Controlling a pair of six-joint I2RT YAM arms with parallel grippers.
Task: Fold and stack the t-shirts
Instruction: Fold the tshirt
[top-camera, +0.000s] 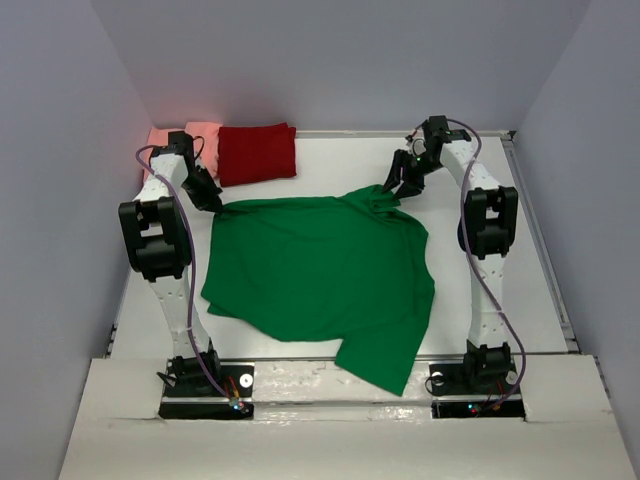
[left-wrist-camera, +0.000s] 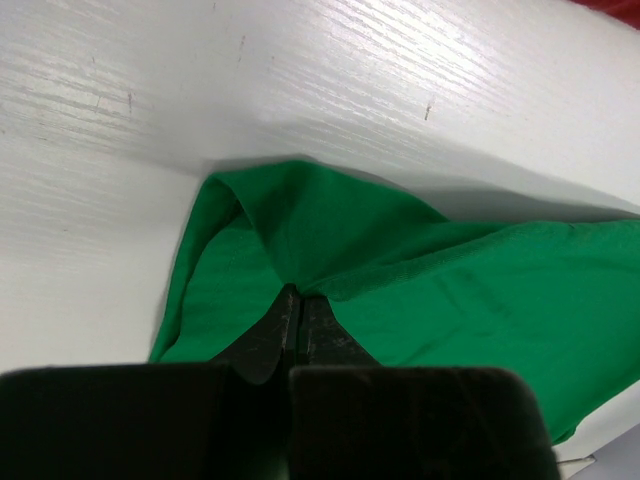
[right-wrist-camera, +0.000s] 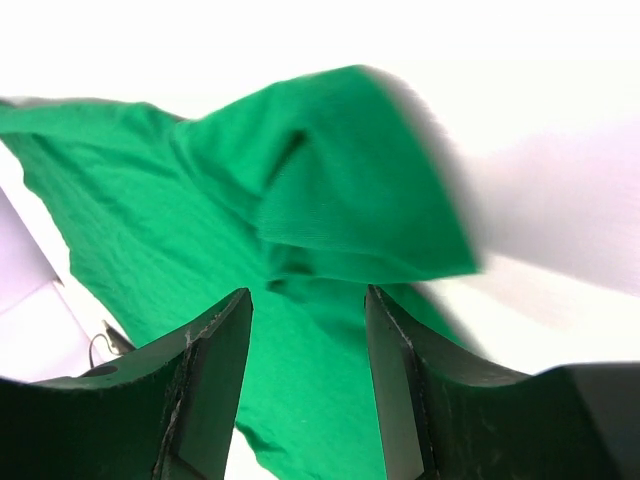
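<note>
A bright green t-shirt (top-camera: 320, 275) lies spread over the middle of the white table, one lower corner hanging over the near edge. My left gripper (top-camera: 212, 203) is shut on its far left corner; in the left wrist view the green cloth (left-wrist-camera: 400, 270) is pinched between the closed fingers (left-wrist-camera: 297, 300). My right gripper (top-camera: 402, 188) hovers open just above the shirt's far right corner, whose bunched fabric (right-wrist-camera: 330, 190) lies past the spread fingers (right-wrist-camera: 215, 350), apart from them. A folded dark red t-shirt (top-camera: 257, 152) and a folded salmon-pink one (top-camera: 190, 135) lie at the far left.
Grey walls close in the table (top-camera: 500, 300) on three sides. A raised rail (top-camera: 545, 250) runs along the right edge. Both arm bases (top-camera: 205, 375) are bolted at the near edge.
</note>
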